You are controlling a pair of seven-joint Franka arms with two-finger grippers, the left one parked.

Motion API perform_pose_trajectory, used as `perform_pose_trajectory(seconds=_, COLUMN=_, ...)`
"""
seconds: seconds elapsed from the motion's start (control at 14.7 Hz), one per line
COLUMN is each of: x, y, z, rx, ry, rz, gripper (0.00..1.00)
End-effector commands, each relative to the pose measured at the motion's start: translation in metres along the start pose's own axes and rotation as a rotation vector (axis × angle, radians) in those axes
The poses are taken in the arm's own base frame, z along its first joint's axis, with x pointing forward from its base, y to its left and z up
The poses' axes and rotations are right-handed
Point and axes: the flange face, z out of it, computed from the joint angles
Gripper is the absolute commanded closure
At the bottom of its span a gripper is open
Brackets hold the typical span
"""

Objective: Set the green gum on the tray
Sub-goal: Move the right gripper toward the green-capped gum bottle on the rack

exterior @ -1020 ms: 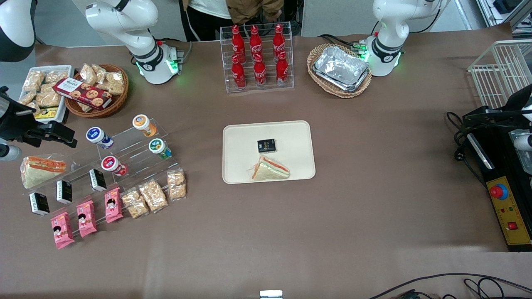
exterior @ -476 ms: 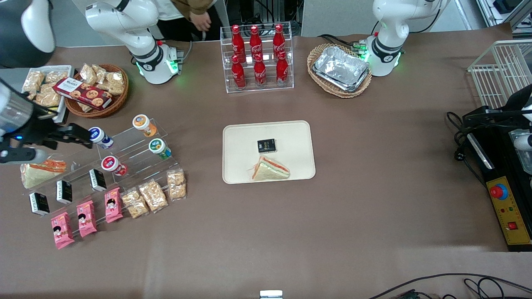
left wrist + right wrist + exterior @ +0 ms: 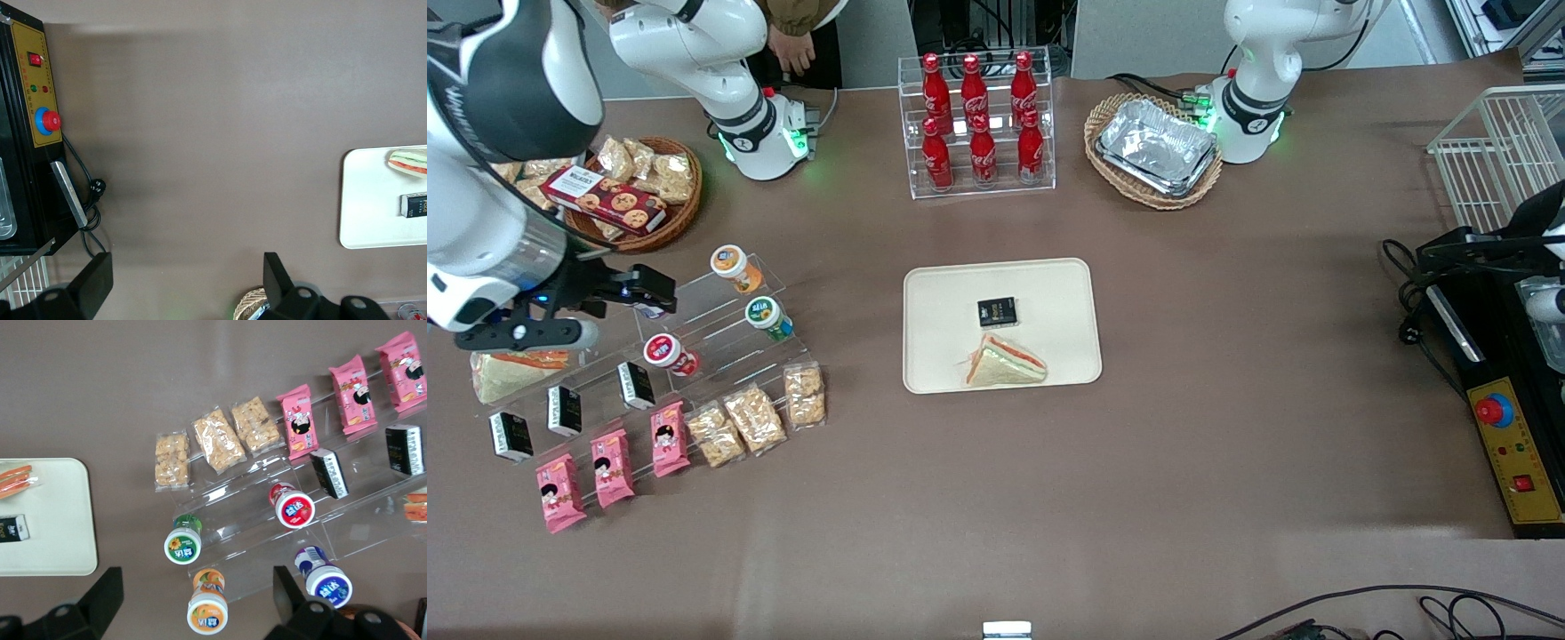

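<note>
Gripper (image 3: 660, 293) sits at left of the front frame, above the clear stepped rack (image 3: 694, 333), fingers spread wide and holding nothing. It covers the blue-lidded canister (image 3: 328, 582) in the front frame (wrist view shows it fully). Green gum (image 3: 767, 317) stands on the rack, left-centre of the front frame, nearer the camera than the orange-lidded canister (image 3: 734, 267) and apart from the gripper. Red-lidded canister (image 3: 667, 353) is on a lower step. Tray (image 3: 934, 369) lies mid-frame, well apart from the rack toward the parked arm's end, carrying a sandwich (image 3: 1003, 364) and a small black packet (image 3: 997, 310).
</note>
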Motion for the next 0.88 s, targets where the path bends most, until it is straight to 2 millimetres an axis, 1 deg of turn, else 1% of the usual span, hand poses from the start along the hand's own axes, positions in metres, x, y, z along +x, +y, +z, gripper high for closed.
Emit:
perform_pose_trajectory(seconds=0.0, x=-0.03, y=-0.009, z=0.041, rx=0.014, ry=0.033, rz=0.005, gripper=0.0)
perform_pose_trajectory(seconds=0.27, x=-0.032, y=-0.01, z=0.083, rx=0.011, ry=0.039, rz=0.025, gripper=0.0)
perform_pose_trajectory(seconds=0.41, x=-0.034, y=-0.01, z=0.108, rx=0.011, ry=0.044, rz=0.038, gripper=0.0)
perform_pose_trajectory(seconds=0.54, x=-0.04, y=-0.015, z=0.132, rx=0.008, ry=0.041, rz=0.032, gripper=0.0)
perform_pose_trajectory(seconds=0.68, x=-0.048, y=-0.026, z=0.154, rx=0.007, ry=0.053, rz=0.024, gripper=0.0)
perform_pose_trajectory(seconds=0.82, x=-0.053, y=-0.026, z=0.174, rx=0.007, ry=0.059, rz=0.035, gripper=0.0)
